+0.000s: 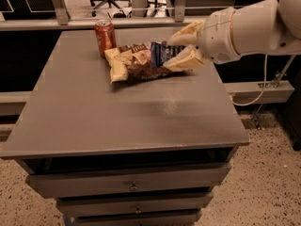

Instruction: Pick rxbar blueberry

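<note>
The rxbar blueberry point(161, 53), a small dark blue wrapper with pale lettering, sits between my gripper's two cream fingers. My gripper point(175, 49) reaches in from the right and is shut on the bar. It holds the bar just over the right end of the tan-and-brown chip bag point(132, 63). Part of the bar is hidden behind the fingers. The white arm point(244, 27) extends off to the upper right.
A red soda can point(105, 36) stands upright at the back left of the grey cabinet top point(117, 117), touching the chip bag's far corner. Drawers are below the front edge. A rail and office chair are behind. A cable hangs at the right.
</note>
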